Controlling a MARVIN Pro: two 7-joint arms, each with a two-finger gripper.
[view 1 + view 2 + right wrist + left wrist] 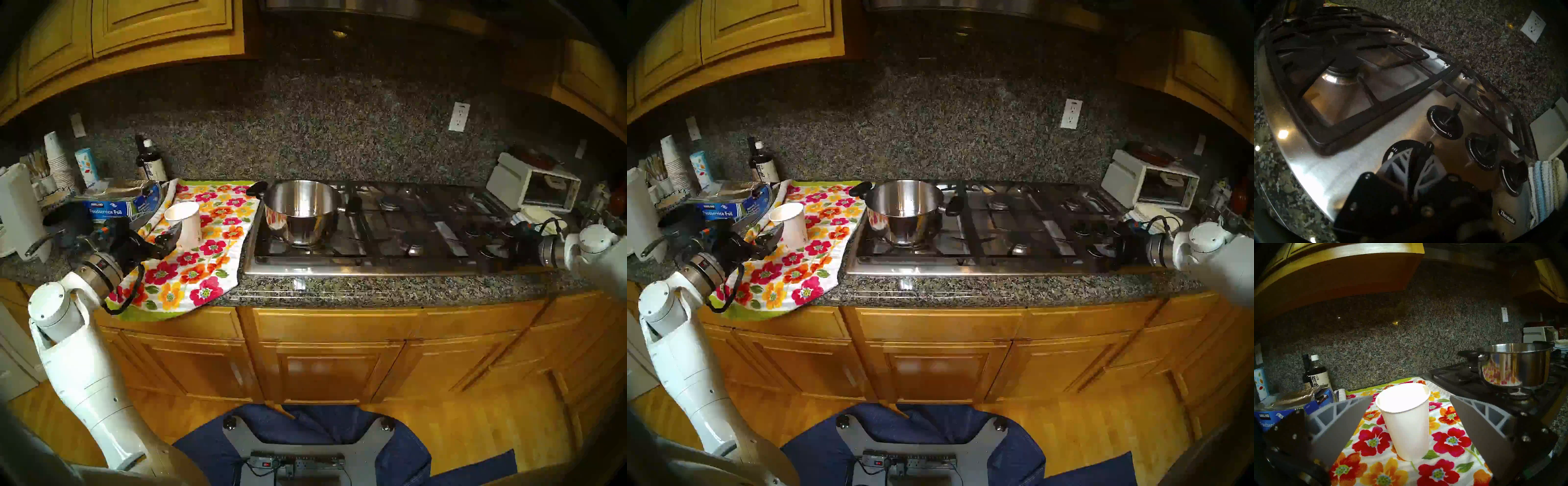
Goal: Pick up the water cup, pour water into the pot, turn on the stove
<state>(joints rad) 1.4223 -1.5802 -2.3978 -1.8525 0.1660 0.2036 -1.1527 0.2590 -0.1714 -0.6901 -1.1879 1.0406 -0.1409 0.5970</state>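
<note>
white paper, a plain tapered water cup stands upright on a floral dish towel, low and centre in the left wrist view. the left gripper has its two grey ribbed fingers spread wide on either side of the cup, neither one touching it, and it holds nothing. in the head view the cup sits left of centre, with the left gripper's black body just to its lower left.

the stainless steel pot stands on the left front grate of the gas cooktop, right of the towel, one black handle jutting toward the cloth. its polished wall mirrors the flowers in the left wrist view.

at the right edge of the head view the right gripper reaches over the cluster of black knobs. in the right wrist view its fingers are drawn together around the nearest control knob, bottom centre, with three more knobs to the right. the picture is blurred there.

a box of foodservice foil, a dark bottle and a white toaster oven line the granite counter.
</note>
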